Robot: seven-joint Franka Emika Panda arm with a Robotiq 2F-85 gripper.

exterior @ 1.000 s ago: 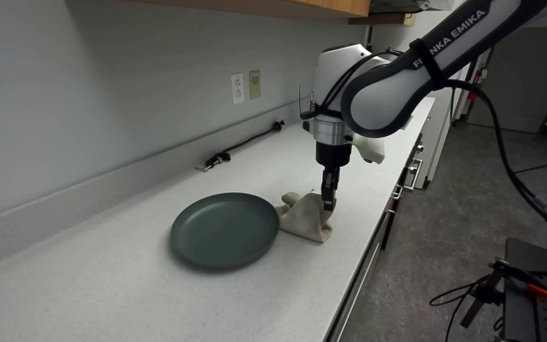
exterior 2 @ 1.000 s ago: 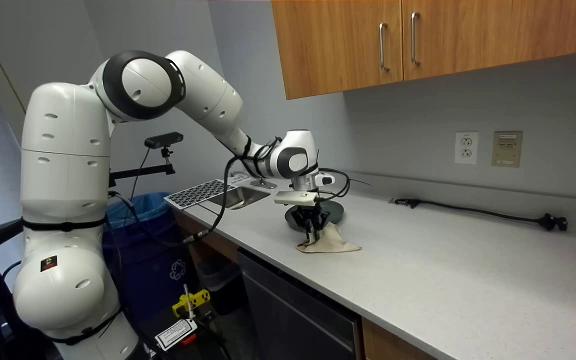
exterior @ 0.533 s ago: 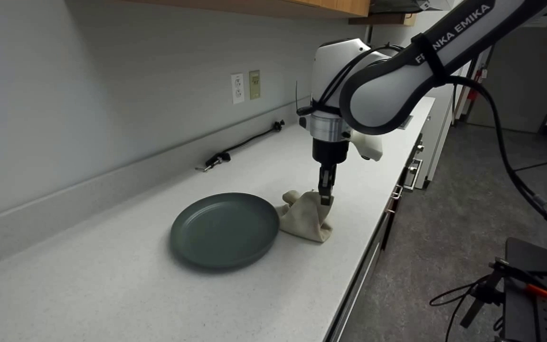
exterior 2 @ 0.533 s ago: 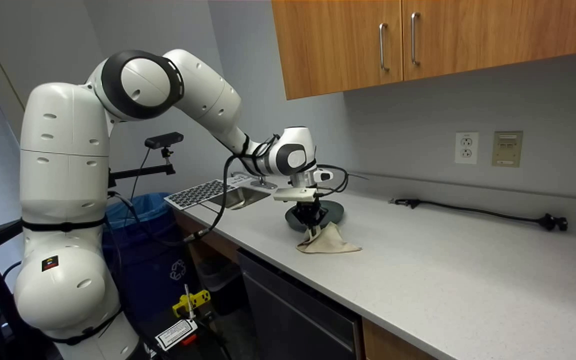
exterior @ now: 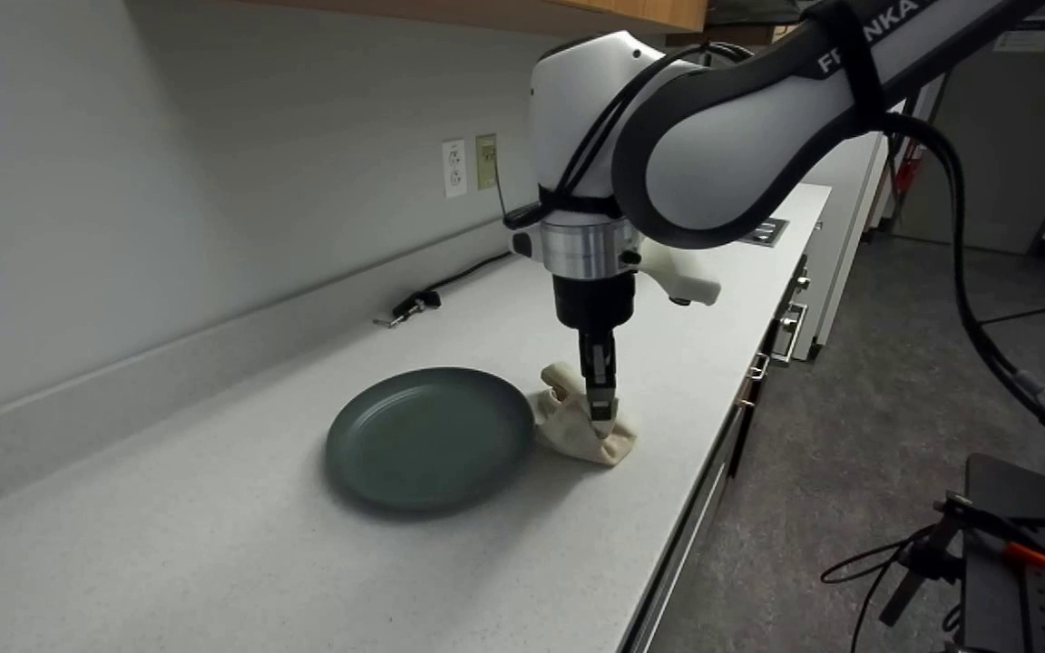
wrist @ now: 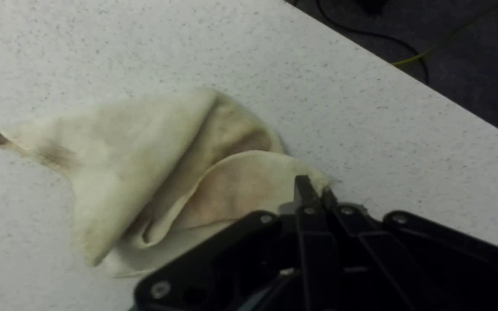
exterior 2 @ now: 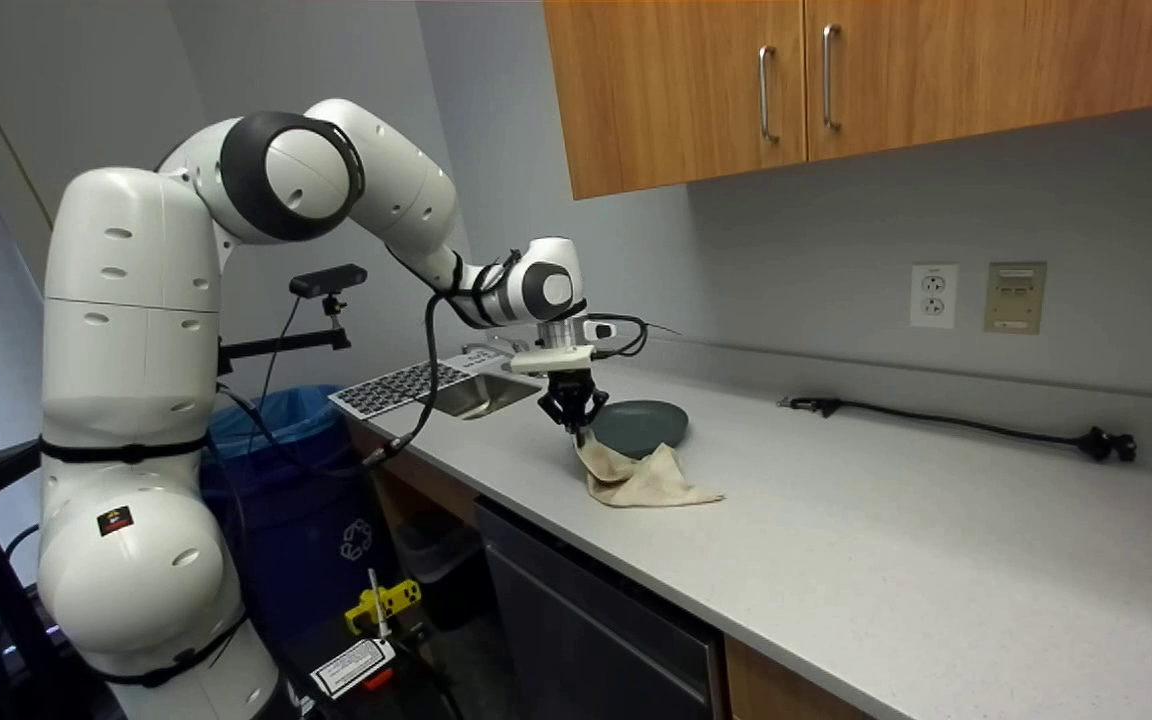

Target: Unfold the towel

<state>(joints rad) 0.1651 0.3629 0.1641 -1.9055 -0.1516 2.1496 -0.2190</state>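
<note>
I judge the unfolding to be under way but well short of done. The cream towel lies on the speckled white countertop in overlapping layers: a broad fold on top, an inner layer with brownish patches showing from the crease beside it, and a curled edge near that. One flap is raised, reaching up from the heap to my tool in an exterior view, so one layer seems to be parting from the rest. What is left, I think, is to carry that flap outward, lay it down, and spread the remaining folds until the cloth is flat.

My Robotiq gripper points downward, its fingers drawn together with a pinch of the towel's edge between the tips. The wrist view is dim, and the gripper's own body covers some of the cloth there, so I cannot tell how deep that bite is. The bulk of the towel rests below the tips and off to one side; only the pinched flap rises to meet them. The heap sits right beside the dark green plate; whether they touch, I cannot say.
</note>
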